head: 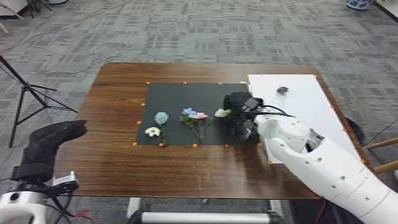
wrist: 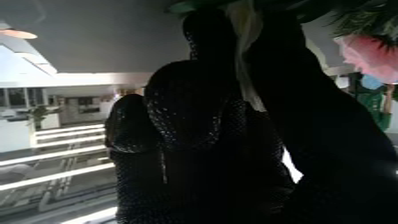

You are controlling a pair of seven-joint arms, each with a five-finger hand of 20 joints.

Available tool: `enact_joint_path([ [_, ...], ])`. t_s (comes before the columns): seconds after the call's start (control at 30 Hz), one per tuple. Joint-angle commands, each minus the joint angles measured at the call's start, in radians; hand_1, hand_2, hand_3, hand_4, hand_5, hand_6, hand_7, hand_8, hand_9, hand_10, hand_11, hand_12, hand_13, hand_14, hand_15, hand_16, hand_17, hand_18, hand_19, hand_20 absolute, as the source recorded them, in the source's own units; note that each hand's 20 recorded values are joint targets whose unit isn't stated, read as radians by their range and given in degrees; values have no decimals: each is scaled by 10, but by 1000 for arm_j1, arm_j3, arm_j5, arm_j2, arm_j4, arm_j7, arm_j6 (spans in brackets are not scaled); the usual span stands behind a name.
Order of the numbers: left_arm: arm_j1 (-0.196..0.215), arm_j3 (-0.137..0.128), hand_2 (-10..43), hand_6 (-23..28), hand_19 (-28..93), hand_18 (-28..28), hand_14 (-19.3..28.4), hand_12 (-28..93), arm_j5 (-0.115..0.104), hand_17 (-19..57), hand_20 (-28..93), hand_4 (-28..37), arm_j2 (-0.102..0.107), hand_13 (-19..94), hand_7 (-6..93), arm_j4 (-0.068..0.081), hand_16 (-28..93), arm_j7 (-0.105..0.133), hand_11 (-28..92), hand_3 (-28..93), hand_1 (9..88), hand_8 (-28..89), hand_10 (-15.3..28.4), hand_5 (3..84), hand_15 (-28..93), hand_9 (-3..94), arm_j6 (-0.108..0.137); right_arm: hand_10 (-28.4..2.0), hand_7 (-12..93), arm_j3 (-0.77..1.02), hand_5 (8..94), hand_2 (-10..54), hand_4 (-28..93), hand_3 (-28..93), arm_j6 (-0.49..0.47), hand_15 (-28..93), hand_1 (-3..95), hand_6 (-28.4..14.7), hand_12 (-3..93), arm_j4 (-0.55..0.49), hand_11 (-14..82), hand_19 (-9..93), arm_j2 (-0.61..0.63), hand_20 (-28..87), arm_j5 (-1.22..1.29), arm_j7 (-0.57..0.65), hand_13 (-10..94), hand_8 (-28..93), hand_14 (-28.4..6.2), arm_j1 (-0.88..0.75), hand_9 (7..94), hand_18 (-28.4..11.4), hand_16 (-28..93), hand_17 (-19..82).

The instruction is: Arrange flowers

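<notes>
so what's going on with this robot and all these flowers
The robot's right hand has a white flower pinched between fingers and thumb, over the dark mat. Beside it on the mat lie pink and blue blooms, and farther left a pale blue one and another white one. The left hand holds none of them.

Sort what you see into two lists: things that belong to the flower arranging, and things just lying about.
Job: pale blue flower; white flower; blue flower; pink flower; cream flower at the right hand; dark mat.
Lying about, it seems: tripod; patterned pot.
</notes>
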Motion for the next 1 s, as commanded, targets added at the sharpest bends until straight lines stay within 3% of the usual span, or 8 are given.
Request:
enact_joint_path([
  [0.03, 11, -8, -26, 9, 176, 148, 174, 141, 2, 36, 208, -272, -12, 424, 207, -7, 21, -8, 226, 705, 237, -90, 144, 551, 267, 538, -23, -108, 176, 61, 725, -95, -178, 593, -56, 544, 525, 2, 244, -9, 136, 924, 13, 487, 21, 3, 828, 72, -56, -1, 819, -179, 363, 487],
  [0.17, 8, -9, -32, 9, 174, 148, 174, 141, 2, 36, 207, -269, -11, 423, 207, -7, 21, -8, 227, 706, 239, -90, 144, 548, 267, 536, -24, -124, 158, 93, 599, -95, -178, 676, -115, 559, 411, -13, 185, -20, 155, 922, 9, 504, 27, 8, 817, -81, -64, -4, 722, -184, 352, 482],
  [0.6, -5, -1, -43, 9, 174, 149, 173, 142, 6, 34, 206, -255, -3, 421, 206, -2, 21, -16, 227, 703, 247, -90, 142, 544, 267, 535, -38, -148, 116, 259, 543, -95, -164, 652, -246, 580, 339, -38, 182, -101, 115, 921, 27, 507, 55, 5, 791, -65, -75, -11, 640, -195, 349, 465],
  [0.67, -6, -3, -44, 9, 173, 149, 173, 142, 7, 34, 206, -254, -2, 420, 207, -1, 21, -17, 226, 702, 247, -89, 141, 544, 266, 533, -43, -152, 110, 297, 537, -95, -162, 648, -223, 576, 335, -39, 182, -97, 107, 915, 22, 508, 69, 18, 780, -64, -79, -11, 629, -197, 347, 457],
  [0.83, -8, -1, -44, 8, 172, 149, 173, 141, 9, 34, 205, -252, -2, 420, 206, 0, 21, -17, 225, 702, 248, -89, 142, 542, 264, 532, -44, -152, 108, 265, 528, -95, -154, 639, -38, 578, 340, -36, 187, 6, 100, 910, 25, 513, 48, 100, 773, -56, -83, 32, 624, -196, 339, 456],
  [1.0, -11, 9, -43, 8, 171, 148, 173, 142, 8, 35, 205, -251, -3, 419, 205, 1, 22, -18, 224, 700, 249, -89, 141, 541, 264, 530, -44, -157, 108, 240, 517, -95, -152, 643, -27, 583, 340, -37, 188, 178, 99, 916, -20, 512, -40, 109, 772, -55, -85, 80, 608, -196, 336, 463],
])
